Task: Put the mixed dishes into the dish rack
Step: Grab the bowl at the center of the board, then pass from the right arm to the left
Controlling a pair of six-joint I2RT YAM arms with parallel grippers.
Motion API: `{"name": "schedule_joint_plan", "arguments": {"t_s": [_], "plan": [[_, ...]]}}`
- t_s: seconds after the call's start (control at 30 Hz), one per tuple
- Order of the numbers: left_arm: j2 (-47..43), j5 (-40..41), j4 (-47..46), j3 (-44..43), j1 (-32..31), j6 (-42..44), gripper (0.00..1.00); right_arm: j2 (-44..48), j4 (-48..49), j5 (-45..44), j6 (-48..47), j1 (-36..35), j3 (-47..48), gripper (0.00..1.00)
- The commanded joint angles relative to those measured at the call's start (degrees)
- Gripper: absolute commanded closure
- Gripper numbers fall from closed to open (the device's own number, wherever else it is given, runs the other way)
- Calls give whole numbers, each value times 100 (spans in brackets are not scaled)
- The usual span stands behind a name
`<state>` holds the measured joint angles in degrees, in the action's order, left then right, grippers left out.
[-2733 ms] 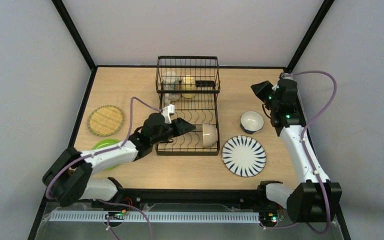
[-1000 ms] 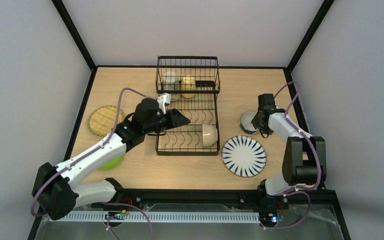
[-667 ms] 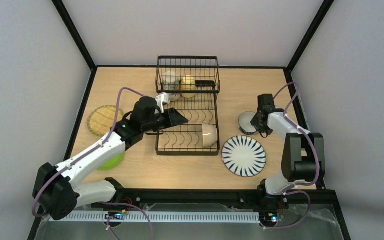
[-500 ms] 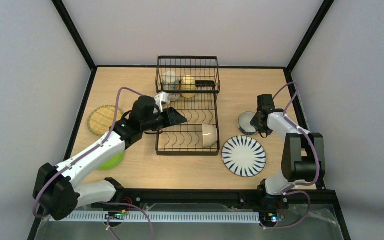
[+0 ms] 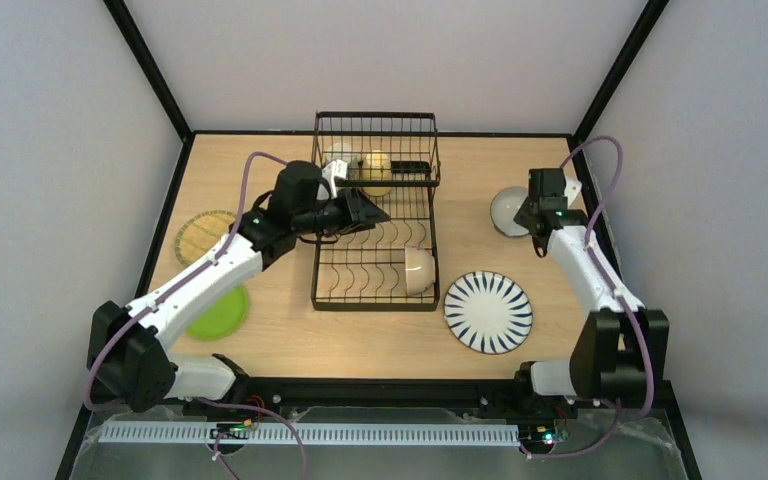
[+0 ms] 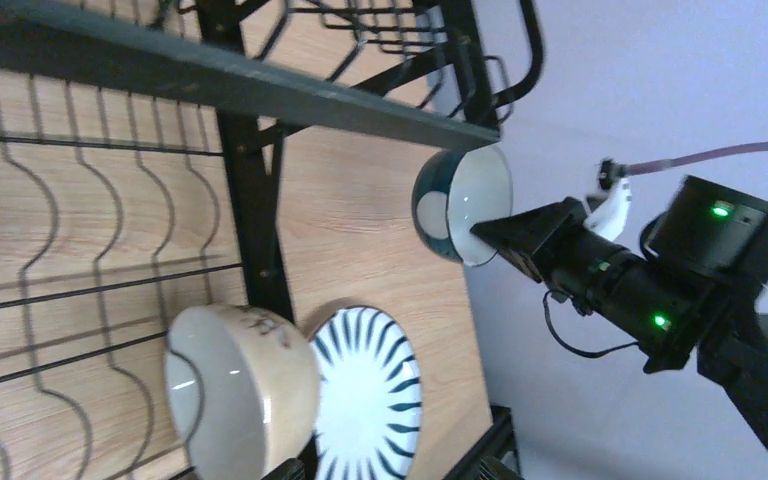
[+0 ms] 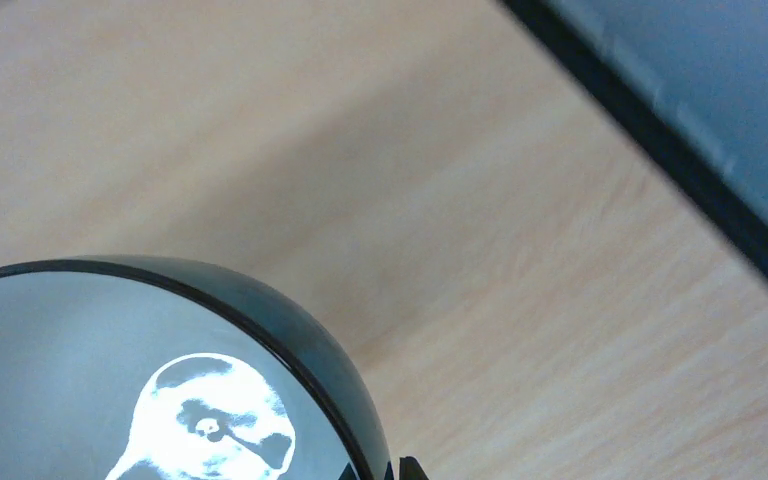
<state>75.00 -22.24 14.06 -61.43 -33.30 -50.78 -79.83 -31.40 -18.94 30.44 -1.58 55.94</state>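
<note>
The black wire dish rack (image 5: pixel 374 285) stands mid-table, with a white bowl (image 5: pixel 419 270) on its side among the dividers and a yellow mug (image 5: pixel 376 172) and a beige mug (image 5: pixel 339 157) in the raised basket. My right gripper (image 5: pixel 526 213) is shut on the rim of the blue-white bowl (image 5: pixel 508 210), which hangs tilted above the table right of the rack; the rim sits between the fingertips in the right wrist view (image 7: pixel 397 470). My left gripper (image 5: pixel 373 212) hovers open over the rack, holding nothing. The striped plate (image 5: pixel 488 312), lime-green plate (image 5: pixel 218 312) and yellow woven plate (image 5: pixel 196 236) lie on the table.
Black frame posts and grey walls close in the table on three sides. The left arm crosses over the woven plate's right edge. The left wrist view shows the white bowl (image 6: pixel 235 385), the striped plate (image 6: pixel 365 390) and the held bowl (image 6: pixel 460 205) beyond the rack's rail.
My right gripper closed on the blue-white bowl's rim and lifted it off the table, toward the back. The left arm rose higher over the rack, uncovering more of the lime-green plate.
</note>
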Motion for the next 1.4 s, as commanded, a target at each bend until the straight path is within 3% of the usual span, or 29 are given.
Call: {"name": "schedule_joint_plan", "arguments": {"t_s": [0.0, 0.27, 0.57, 0.9, 1.37], "plan": [[311, -523, 272, -605, 25, -678, 1, 639, 543, -897, -847, -383, 700, 100], [817, -795, 336, -1656, -101, -1570, 1, 1285, 1260, -2832, -2249, -1653, 925, 100], [1413, -613, 149, -2567, -471, -2636, 2, 1742, 3409, -4478, -4434, -2791, 247, 100], [2328, -404, 122, -3764, -875, -3524, 2, 1954, 4924, -4617, -5662, -3159, -389, 100], [3625, -226, 311, -5320, -1332, -4057, 2, 2082, 5573, -4312, -6301, -3310, -620, 100]]}}
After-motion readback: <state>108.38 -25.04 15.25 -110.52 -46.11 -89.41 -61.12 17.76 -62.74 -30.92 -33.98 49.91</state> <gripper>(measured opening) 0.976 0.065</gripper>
